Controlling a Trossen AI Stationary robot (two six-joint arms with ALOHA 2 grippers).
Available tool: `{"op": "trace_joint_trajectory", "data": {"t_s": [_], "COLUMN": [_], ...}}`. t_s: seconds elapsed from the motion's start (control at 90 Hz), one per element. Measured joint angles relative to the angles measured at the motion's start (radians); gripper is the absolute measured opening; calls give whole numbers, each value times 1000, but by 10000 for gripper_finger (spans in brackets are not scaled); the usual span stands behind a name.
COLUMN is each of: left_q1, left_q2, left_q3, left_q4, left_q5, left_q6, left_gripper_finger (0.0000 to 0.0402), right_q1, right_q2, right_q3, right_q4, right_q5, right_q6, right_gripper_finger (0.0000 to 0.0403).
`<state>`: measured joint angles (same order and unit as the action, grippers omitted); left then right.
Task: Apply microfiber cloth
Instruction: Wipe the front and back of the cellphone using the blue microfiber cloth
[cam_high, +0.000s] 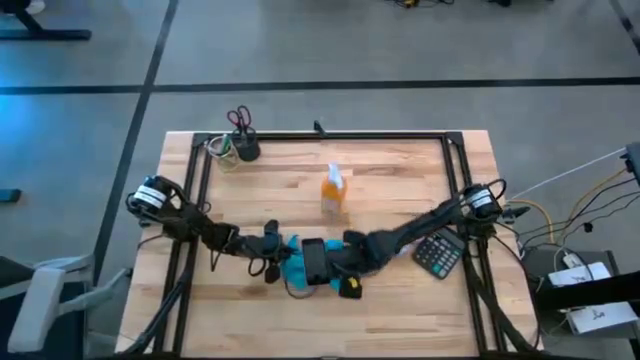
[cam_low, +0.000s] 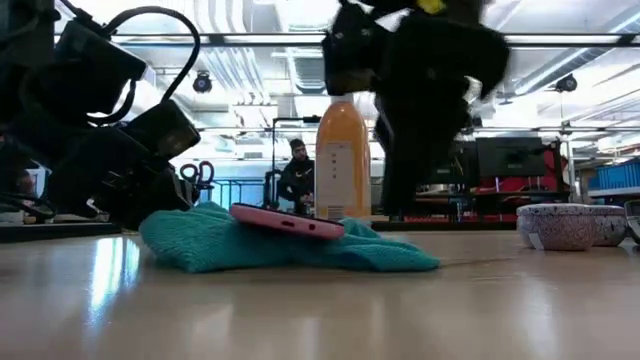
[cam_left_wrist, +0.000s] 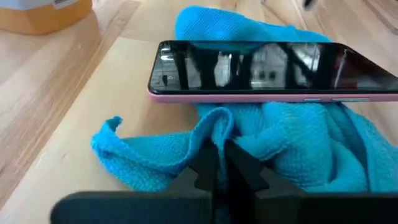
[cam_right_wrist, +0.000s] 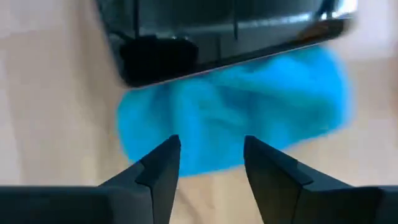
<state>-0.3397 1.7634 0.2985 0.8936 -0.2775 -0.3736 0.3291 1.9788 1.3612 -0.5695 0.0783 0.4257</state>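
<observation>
The turquoise microfiber cloth (cam_high: 295, 268) lies crumpled on the wooden table a little in front of its middle. A black phone in a pink case (cam_high: 314, 260) rests on top of it, screen up, tilted in the low view (cam_low: 288, 222). My left gripper (cam_left_wrist: 217, 163) sits at the cloth's left side, shut on a raised fold. My right gripper (cam_right_wrist: 208, 163) hovers open over the cloth's right part (cam_right_wrist: 236, 118), beside the phone's end (cam_right_wrist: 186, 56). My left gripper pinches a raised fold of the cloth (cam_left_wrist: 216, 127) between its two fingertips, coming nearly level from the table's left. The fold stands up above the fingers; the remaining cloth lies slack on the table under the phone.
An orange spray bottle (cam_high: 334, 190) stands behind the cloth at mid-table. A calculator (cam_high: 438, 254) lies at the right. A cup with scissors (cam_high: 243, 140) stands at the back left. A patterned bowl (cam_low: 562, 226) shows at the right in the low view.
</observation>
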Motion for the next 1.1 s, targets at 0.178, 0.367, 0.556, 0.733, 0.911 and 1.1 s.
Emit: {"op": "trace_joint_trajectory", "data": {"t_s": [0.178, 0.367, 0.556, 0.733, 0.911, 1.1], "left_q1": [0, 0, 0, -1, -1, -1], "left_q2": [0, 0, 0, 0, 0, 0], "left_q3": [0, 0, 0, 0, 0, 0], "left_q4": [5, 5, 5, 5, 5, 11], "left_q5": [-1, -1, -1, -1, -1, 0], "left_q6": [-5, -5, -5, -5, -5, -5], "left_gripper_finger": [0, 0, 0, 0, 0, 0], "right_q1": [25, 27, 30, 28, 29, 29], "right_q2": [41, 41, -17, -80, -109, -80], "right_q3": [-51, -40, 18, 56, 97, 98], "right_q4": [103, 100, 1, -65, -44, 117], "right_q5": [9, 9, 59, 82, 45, -34], "right_q6": [89, 70, 39, 19, -22, -79], "right_gripper_finger": [110, 11, 1, 0, 0, 0]}}
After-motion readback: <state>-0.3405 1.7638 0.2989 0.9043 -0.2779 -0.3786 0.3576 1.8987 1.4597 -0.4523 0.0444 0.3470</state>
